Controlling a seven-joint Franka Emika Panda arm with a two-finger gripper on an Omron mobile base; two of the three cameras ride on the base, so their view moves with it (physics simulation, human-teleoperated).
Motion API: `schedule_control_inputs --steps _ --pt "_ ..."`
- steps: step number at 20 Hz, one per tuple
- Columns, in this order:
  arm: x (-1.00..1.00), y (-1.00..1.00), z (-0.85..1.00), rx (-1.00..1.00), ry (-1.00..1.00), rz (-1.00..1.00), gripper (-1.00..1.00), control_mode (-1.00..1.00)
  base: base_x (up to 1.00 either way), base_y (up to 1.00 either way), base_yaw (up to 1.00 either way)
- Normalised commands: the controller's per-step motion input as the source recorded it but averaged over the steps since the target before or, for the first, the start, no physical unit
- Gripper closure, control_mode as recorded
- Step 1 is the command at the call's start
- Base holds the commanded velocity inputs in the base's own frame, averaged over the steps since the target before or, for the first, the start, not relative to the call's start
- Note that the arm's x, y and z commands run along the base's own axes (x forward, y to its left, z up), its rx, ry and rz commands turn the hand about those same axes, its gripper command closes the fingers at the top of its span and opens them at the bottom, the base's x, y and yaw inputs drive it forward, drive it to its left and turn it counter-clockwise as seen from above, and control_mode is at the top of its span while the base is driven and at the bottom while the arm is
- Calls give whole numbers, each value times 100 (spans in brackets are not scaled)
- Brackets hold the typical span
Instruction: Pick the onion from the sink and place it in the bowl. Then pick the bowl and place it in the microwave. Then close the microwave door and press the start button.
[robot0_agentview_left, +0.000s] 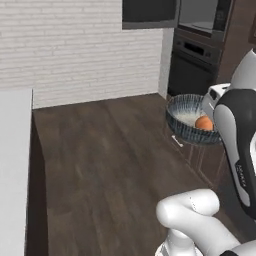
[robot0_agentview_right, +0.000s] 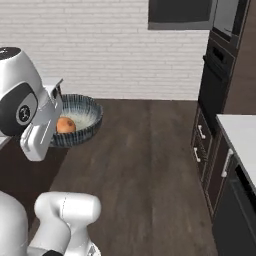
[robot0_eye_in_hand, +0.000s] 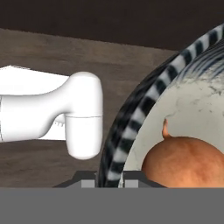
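The ribbed blue-grey bowl (robot0_agentview_left: 186, 126) (robot0_agentview_right: 86, 120) hangs in the air above the wooden floor, with the orange onion (robot0_agentview_left: 203, 123) (robot0_agentview_right: 65, 125) lying inside it. In the hand view my gripper (robot0_eye_in_hand: 109, 179) is shut on the bowl's striped rim (robot0_eye_in_hand: 131, 127), one fingertip on each side, and the onion (robot0_eye_in_hand: 183, 164) sits just inside. The black microwave (robot0_agentview_left: 202, 15) (robot0_agentview_right: 227, 15) is high at the far right, and its door (robot0_agentview_left: 149, 12) (robot0_agentview_right: 180, 11) is swung open to the left. The sink is out of view.
A dark oven (robot0_agentview_left: 192, 65) (robot0_agentview_right: 215, 85) sits below the microwave, with drawers (robot0_agentview_right: 202, 140) under it. A pale counter (robot0_agentview_right: 242, 130) runs along the right and a grey counter (robot0_agentview_left: 12, 150) along the left. Wooden floor (robot0_agentview_left: 110, 150) lies between them.
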Motion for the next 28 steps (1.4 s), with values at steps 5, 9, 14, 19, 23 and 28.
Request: schedule_control_inputs --steps 5,9,14,19,23,28 --pt "0 0 0 0 0 0 100 100 100 0 -53" --pt "0 0 0 0 0 0 100 100 100 0 -49" --pt "0 0 0 0 0 0 100 100 100 0 -45" --pt "0 0 0 0 0 0 100 100 100 26 -45" --pt "0 0 0 0 0 0 100 100 100 60 -45" --pt "0 0 0 0 0 0 100 100 100 68 -40"
